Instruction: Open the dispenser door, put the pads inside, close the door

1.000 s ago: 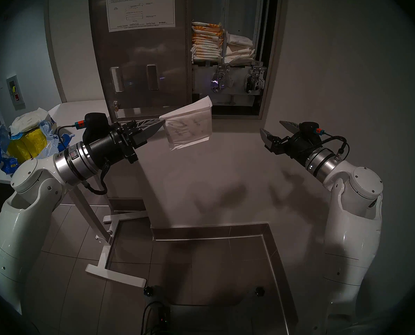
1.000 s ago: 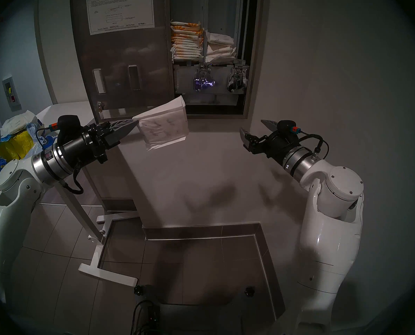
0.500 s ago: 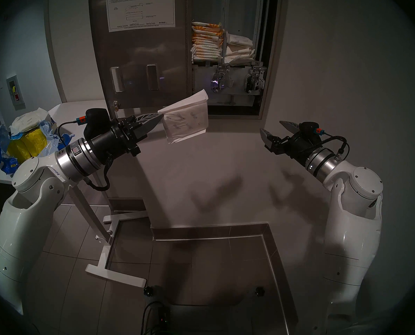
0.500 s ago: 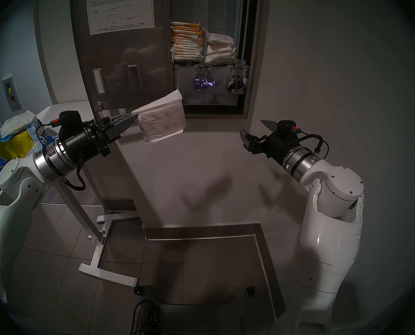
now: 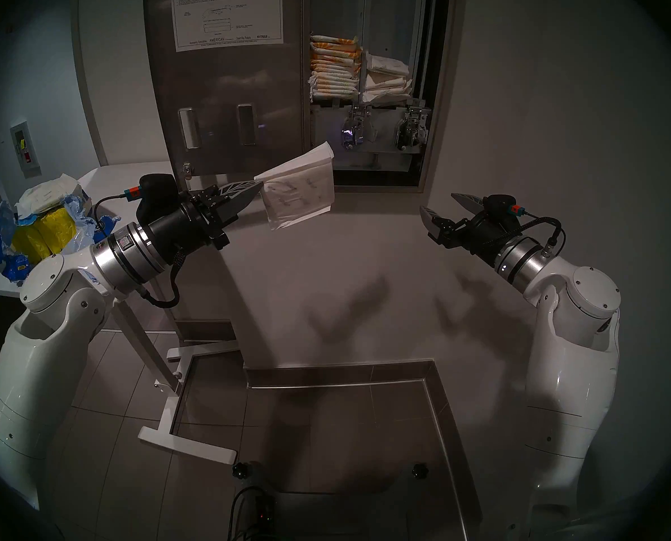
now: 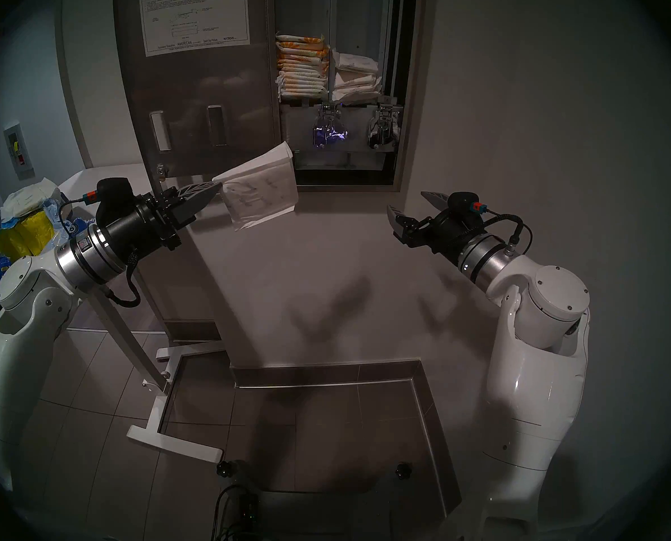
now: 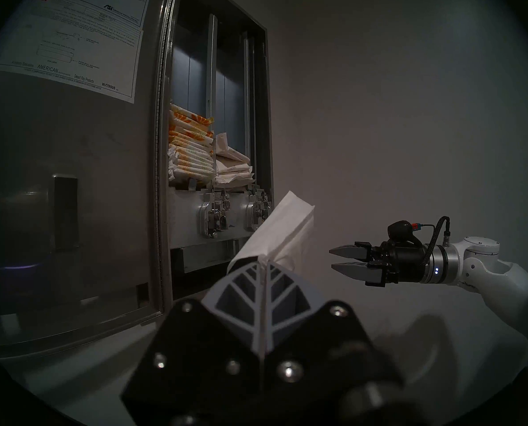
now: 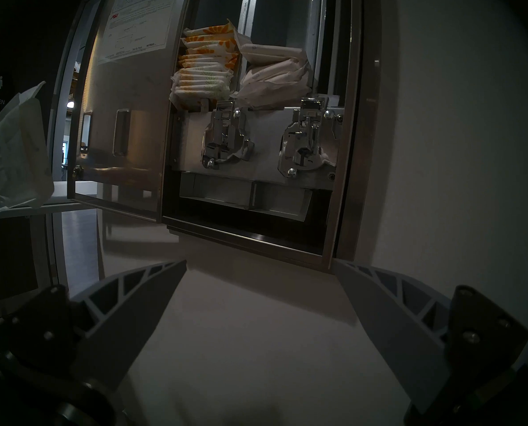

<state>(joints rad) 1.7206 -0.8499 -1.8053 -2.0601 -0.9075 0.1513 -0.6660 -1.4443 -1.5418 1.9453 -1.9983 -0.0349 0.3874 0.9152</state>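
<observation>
The steel dispenser door [image 5: 224,99] stands swung open to the left, its white instruction sheet [image 5: 226,15] facing me. My left gripper [image 5: 257,189] is shut on the corner of a white wrapped pad [image 5: 300,194], held in the air just below and left of the open cabinet [image 5: 365,99]. The same pad [image 7: 282,228] rises from my shut fingertips in the left wrist view. Inside lie a stack of white pads [image 5: 386,79] on the right and orange-printed ones [image 5: 333,66] on the left. My right gripper [image 5: 441,206] hangs open and empty at the right, below the cabinet.
A white table [image 5: 130,173] at the left carries a torn blue plastic pack [image 5: 33,232] with yellow bundles and white pads on top. Two chrome lever mechanisms [image 5: 380,132] sit under the stacks. The table's white legs [image 5: 170,392] stand on the tiled floor.
My left gripper has carried the pad slightly up and to the left, closer to the door's lower edge. The right arm has barely shifted.
</observation>
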